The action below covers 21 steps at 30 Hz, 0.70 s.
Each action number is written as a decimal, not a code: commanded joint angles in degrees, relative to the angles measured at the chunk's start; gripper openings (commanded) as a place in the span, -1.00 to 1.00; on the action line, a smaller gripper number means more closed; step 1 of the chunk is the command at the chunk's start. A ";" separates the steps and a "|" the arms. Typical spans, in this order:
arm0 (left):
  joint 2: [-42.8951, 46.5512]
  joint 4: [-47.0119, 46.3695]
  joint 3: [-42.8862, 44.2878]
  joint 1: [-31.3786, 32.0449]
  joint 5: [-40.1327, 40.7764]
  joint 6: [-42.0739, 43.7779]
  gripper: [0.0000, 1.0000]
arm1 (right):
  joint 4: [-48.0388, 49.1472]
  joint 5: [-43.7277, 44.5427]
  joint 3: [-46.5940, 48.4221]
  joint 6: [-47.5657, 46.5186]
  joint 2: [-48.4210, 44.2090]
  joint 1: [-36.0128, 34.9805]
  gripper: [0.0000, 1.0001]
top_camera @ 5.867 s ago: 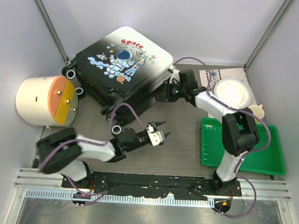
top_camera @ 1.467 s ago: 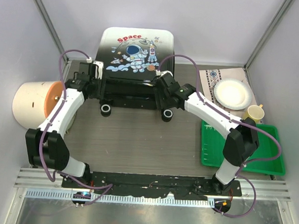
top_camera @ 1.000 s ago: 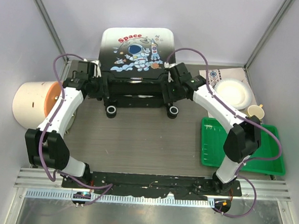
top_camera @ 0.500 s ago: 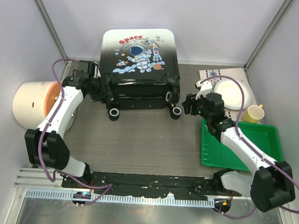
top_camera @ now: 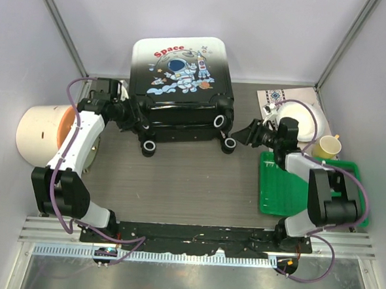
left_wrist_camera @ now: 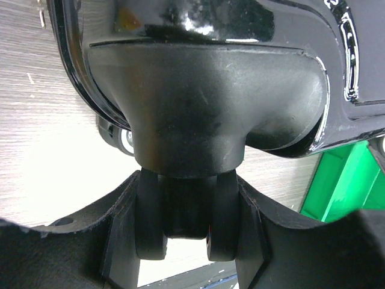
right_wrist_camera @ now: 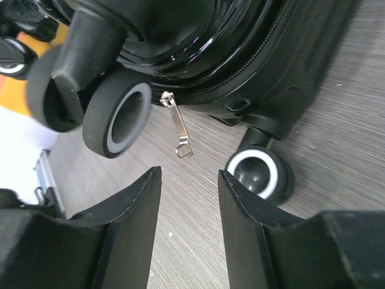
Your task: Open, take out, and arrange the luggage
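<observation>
The luggage (top_camera: 177, 84) lies at the back centre, its white-to-black shell with the astronaut and red "Space" print facing up, and it is zipped shut. My left gripper (top_camera: 134, 113) is at its left lower corner; in the left wrist view the gripper (left_wrist_camera: 185, 198) is shut on a black double wheel (left_wrist_camera: 183, 220). My right gripper (top_camera: 245, 134) is open and empty just right of the right wheels (top_camera: 228, 145). In the right wrist view the gripper (right_wrist_camera: 186, 183) points at the metal zipper pull (right_wrist_camera: 179, 131) hanging between two wheels (right_wrist_camera: 260, 171).
A cream bin with an orange lid (top_camera: 46, 132) lies at the left. A green tray (top_camera: 308, 194) sits at the right, with a white plate (top_camera: 301, 118), a yellow cup (top_camera: 327, 147) and a patterned mat (top_camera: 273, 97) behind it. Grey walls stand close behind the luggage.
The luggage was turned square against the back. My right gripper let go of its right side and drew back low to the right. My left gripper took hold of the left wheel.
</observation>
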<state>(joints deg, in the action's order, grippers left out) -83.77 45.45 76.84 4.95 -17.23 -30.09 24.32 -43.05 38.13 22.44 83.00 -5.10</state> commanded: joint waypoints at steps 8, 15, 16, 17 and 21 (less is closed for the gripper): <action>2.56 -11.09 2.70 -1.08 -10.72 -1.91 -1.00 | 33.84 -10.57 1.33 18.68 15.51 -0.17 0.08; 2.64 -10.30 2.44 -1.08 -10.36 -1.73 -1.00 | 45.37 -13.90 4.41 27.81 23.16 -1.49 0.07; 2.73 -10.03 2.44 -1.08 -10.28 -1.64 -1.00 | 46.69 -14.25 4.50 28.97 24.21 -1.58 0.07; 2.73 -9.86 2.61 -1.08 -10.19 -1.56 -1.00 | 47.83 -14.17 4.50 29.68 24.66 -2.01 0.07; 2.99 -9.94 2.35 -1.17 -9.75 -1.64 -1.00 | 49.60 -13.03 3.71 31.26 25.37 -3.24 0.04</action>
<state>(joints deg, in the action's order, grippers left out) -83.90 44.82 76.58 3.66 -21.10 -30.09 64.29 -55.18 40.77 50.00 108.42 -6.70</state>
